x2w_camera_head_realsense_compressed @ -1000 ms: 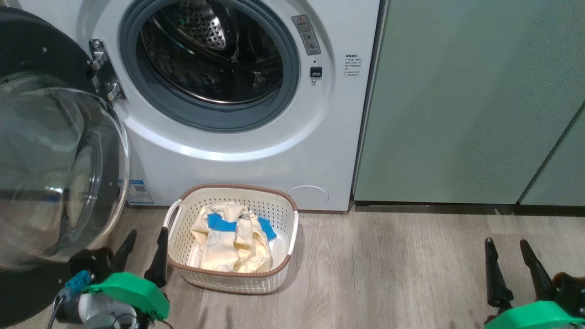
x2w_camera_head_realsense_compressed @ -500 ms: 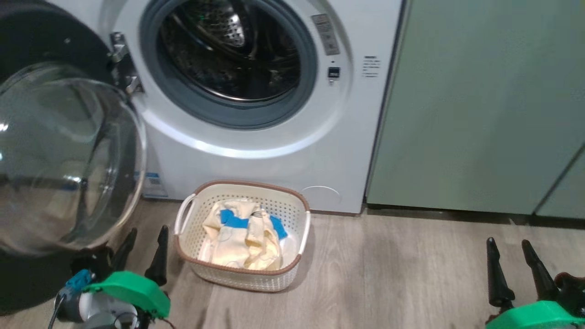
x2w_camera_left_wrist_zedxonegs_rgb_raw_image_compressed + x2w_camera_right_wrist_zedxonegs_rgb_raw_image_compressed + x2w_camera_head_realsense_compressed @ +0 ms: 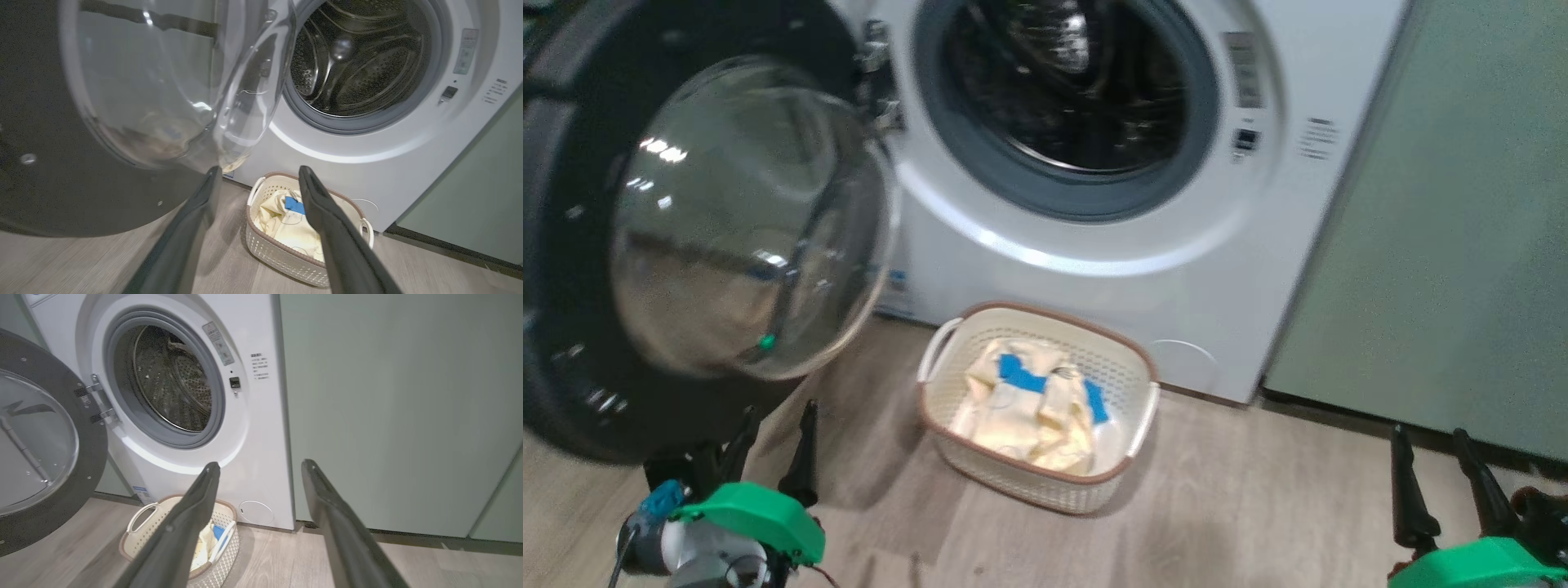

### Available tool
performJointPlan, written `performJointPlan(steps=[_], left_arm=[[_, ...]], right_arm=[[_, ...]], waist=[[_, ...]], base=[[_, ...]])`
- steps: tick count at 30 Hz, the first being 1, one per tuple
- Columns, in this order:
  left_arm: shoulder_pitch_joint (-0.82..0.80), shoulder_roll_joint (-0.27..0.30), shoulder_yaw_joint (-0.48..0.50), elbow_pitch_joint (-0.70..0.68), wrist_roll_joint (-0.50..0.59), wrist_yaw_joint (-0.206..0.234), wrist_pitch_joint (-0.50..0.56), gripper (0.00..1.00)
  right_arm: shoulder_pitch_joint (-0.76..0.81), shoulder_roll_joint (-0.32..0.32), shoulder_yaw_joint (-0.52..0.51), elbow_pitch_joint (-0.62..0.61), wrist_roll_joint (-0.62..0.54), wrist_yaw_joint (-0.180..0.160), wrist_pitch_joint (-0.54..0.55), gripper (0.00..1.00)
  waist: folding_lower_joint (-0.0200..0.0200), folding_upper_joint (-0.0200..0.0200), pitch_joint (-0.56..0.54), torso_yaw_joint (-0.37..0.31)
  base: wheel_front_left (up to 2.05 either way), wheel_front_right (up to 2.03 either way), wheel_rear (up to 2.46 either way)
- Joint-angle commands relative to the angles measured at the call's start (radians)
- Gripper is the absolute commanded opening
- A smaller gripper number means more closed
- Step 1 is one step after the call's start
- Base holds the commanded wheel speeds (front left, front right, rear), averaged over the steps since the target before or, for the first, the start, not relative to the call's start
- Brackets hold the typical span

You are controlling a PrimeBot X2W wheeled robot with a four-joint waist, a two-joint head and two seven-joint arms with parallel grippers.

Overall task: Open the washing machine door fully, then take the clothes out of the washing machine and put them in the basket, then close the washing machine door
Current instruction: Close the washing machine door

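We hold our left gripper (image 3: 780, 415) low at our left, fingers pointing up and spread apart, with nothing between them. Its tips stand just under the lower edge of the washing machine door (image 3: 564, 269). Our right gripper (image 3: 1429, 437) sits low at our right over the wooden floor (image 3: 1258, 506), fingers likewise parted and empty, well apart from everything.

Between them, nearer the left one, the basket (image 3: 1045, 313) stands on the floor just before the washing machine (image 3: 1176, 278), with the clothes (image 3: 1029, 408) heaped inside it. The door hangs swung wide on its hinge, and in the left wrist view its glass bowl overlaps the left edge of the drum mouth (image 3: 1078, 90). A pale green cabinet (image 3: 1462, 245) adjoins the machine's right side.
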Motion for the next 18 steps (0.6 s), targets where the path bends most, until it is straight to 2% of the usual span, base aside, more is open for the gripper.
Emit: performJointPlan(steps=[1,18], left_arm=[[-0.059,0.012,0.047,-0.039,0.013,0.0,-0.011,1.0],[-0.079,0.005,0.102,-0.074,0.041,0.002,-0.011,1.0]], right_arm=[[-0.035,-0.009,0.023,-0.034,0.003,0.0,-0.01,1.0],[-0.071,0.001,0.03,-0.034,0.002,0.0,-0.01,1.0]], waist=[[0.0,0.0,0.005,0.067],[0.0,0.0,0.038,0.32]], base=[[0.0,0.0,0.0],[0.0,0.0,0.0]])
